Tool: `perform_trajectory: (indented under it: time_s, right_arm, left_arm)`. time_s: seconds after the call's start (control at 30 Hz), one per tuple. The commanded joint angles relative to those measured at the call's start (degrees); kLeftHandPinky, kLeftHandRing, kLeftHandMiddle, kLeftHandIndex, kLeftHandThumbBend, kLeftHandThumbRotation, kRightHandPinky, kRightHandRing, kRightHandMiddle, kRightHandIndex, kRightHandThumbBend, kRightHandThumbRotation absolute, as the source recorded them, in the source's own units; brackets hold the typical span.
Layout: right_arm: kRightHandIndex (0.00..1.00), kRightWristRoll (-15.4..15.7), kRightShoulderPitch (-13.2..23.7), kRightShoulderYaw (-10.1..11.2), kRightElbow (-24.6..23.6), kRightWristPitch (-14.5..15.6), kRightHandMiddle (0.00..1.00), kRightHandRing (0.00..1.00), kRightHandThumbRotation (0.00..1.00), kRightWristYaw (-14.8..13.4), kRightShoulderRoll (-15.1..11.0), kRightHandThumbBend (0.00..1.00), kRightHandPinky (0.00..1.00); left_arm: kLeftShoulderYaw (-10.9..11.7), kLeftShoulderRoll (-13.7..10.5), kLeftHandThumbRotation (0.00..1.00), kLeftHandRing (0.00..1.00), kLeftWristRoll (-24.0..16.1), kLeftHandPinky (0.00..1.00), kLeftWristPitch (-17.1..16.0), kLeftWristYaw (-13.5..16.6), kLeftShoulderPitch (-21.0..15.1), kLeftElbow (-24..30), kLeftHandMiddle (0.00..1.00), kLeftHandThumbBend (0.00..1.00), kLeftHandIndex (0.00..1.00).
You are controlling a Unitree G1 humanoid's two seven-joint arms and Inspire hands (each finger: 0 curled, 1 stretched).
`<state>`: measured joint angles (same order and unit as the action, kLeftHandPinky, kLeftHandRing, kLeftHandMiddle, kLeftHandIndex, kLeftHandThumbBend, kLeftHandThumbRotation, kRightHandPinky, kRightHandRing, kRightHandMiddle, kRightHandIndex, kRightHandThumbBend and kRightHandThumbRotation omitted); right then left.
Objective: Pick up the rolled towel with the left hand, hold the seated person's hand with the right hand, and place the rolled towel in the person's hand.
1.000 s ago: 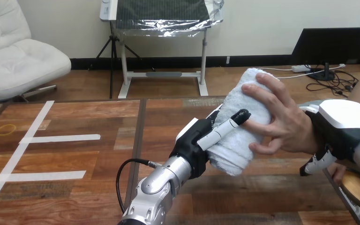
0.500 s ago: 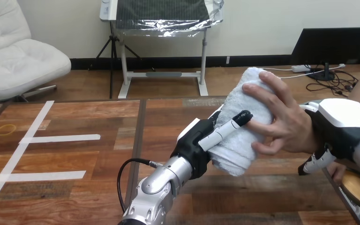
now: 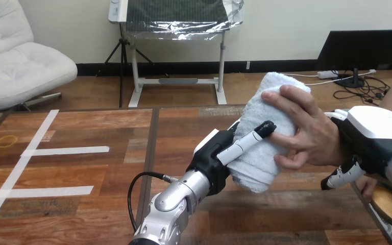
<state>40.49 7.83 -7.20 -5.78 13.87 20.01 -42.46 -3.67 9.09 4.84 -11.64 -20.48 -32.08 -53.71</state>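
at two o'clock above the table: rolled towel, shared hold

item: rolled towel [image 3: 258, 140], white, tilted with its top toward one o'clock, lifted off the table [image 3: 81, 168].

held by: left hand [image 3: 214, 153], arm rising from six o'clock. it is curled round the lower half of the roll, with one finger pinched across the front face; the others are hidden behind.

also on it: person's hand [image 3: 311, 135], entering from three o'clock, fingers wrapped over the upper half.

support: right hand [image 3: 372, 135] at four o'clock, its white shell over the person's wrist [image 3: 335, 148] and its fingers curled beneath it.

change: over the last second the person's fingers have shifted slightly and settled closer on the roll. the right hand's fingertips have crept a little toward ten o'clock under the wrist. the left hand has barely moved.

judgement: the towel looks all but delivered. what remains is for the left hand to let go.

room: bare boards from seven to ten o'clock give the left arm wide space to draw back. the table's right edge runs close below the right hand at five o'clock, so margin there is small.
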Motion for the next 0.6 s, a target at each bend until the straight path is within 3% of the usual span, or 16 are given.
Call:
perform_trajectory:
  time_s: [0.0, 0.3, 0.57]
  right_arm:
    - [0.9, -0.97, -0.16, 3.66, -9.04, 2.77, 0.95, 0.95, 0.0, -0.79, 2.78, 0.84, 0.85]
    - [0.91, -1.98, -3.66, 7.02, -16.44, 8.01, 0.95, 0.95, 0.0, -0.39, 5.15, 0.8, 0.84]
    - [0.91, -1.23, -7.35, 9.32, -22.49, 11.9, 0.94, 0.94, 0.0, 0.86, 5.35, 0.77, 0.83]
  left_arm:
    - [-0.85, 2.55, 0.59, 0.96, -0.97, 1.0, -3.29, 0.1, -9.51, 2.58, 0.95, 0.86, 1.0]
    - [-0.12, 1.79, 0.6, 0.94, -0.82, 0.99, -4.65, 0.4, -7.34, 4.56, 0.94, 0.82, 0.99]
    - [0.55, -0.64, 0.6, 0.92, -0.2, 0.95, -7.96, -1.29, -4.11, 7.26, 0.93, 0.77, 0.98]
